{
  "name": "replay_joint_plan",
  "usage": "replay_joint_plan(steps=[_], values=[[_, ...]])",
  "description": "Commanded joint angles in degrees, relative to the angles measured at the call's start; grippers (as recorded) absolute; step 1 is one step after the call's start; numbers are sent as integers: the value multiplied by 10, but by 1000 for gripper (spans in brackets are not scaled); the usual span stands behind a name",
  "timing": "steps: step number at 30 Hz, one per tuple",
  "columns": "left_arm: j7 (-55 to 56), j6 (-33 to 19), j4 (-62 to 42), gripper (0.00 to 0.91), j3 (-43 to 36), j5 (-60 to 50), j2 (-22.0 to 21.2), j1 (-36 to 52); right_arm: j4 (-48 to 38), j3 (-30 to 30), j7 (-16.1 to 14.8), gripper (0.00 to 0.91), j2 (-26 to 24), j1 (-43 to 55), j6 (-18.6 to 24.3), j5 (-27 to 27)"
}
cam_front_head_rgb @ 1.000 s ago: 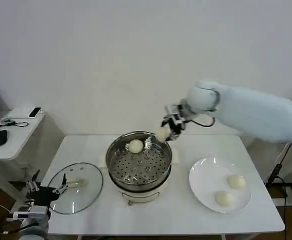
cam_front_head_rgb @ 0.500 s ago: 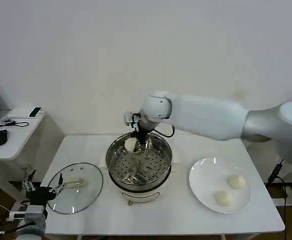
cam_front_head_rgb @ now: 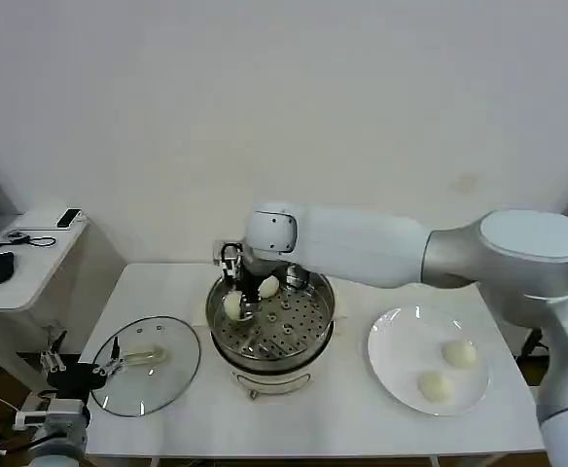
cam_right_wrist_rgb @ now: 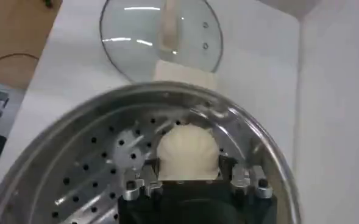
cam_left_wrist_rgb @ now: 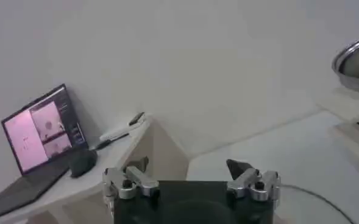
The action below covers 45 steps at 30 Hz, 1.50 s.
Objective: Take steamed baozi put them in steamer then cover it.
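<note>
We take the steamer (cam_front_head_rgb: 269,326) as our landmark, standing at the middle of the tabletop (cam_front_head_rgb: 342,418). Our right end effector (cam_front_head_rgb: 233,304) is inside it, over the left part of the perforated tray, its fingers closed around one baozi (cam_right_wrist_rgb: 188,152) that it holds just above the holes. A second baozi (cam_front_head_rgb: 267,286) already lies on the tray toward the back wall of the steamer. Two more baozi sit on the white plate (cam_front_head_rgb: 393,365) to the right of the steamer, one (cam_front_head_rgb: 459,353) farther back and one (cam_front_head_rgb: 436,387) nearer the front. We count four baozi in all.

We judge the task roughly at its midpoint: one bun placed, one about to be released, two left to carry over, and the covering not yet begun. The cover (cam_front_head_rgb: 148,365) lies flat on the tabletop to the left of the steamer. Our left end effector (cam_left_wrist_rgb: 191,182) waits raised to the left of the cover, fingers spread wide and empty.
</note>
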<state>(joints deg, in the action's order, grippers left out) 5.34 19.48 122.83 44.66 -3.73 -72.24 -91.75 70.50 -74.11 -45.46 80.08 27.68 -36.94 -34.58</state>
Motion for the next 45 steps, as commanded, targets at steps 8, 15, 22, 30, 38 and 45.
replay_joint_plan(steps=[8,15,22,30,38,45], values=[[1,-1,3,907,0,0,-3,-1,0,-3,3,907,7,-10,-4,3],[1,0,5,907,0,0,-3,-3,45,-2,1,907,-43,30,2,6],[1,1,20,907,-4,-1,-6,-6,126,-2,-14,907,-154,68,7,46],[3,1,25,907,-14,-2,-7,-6,209,2,-58,907,-323,115,53,124],[3,-1,28,907,-26,-2,0,2,277,39,-101,907,-527,55,127,247],[2,-3,19,907,-41,-6,0,4,296,235,-113,907,-647,-167,177,324]])
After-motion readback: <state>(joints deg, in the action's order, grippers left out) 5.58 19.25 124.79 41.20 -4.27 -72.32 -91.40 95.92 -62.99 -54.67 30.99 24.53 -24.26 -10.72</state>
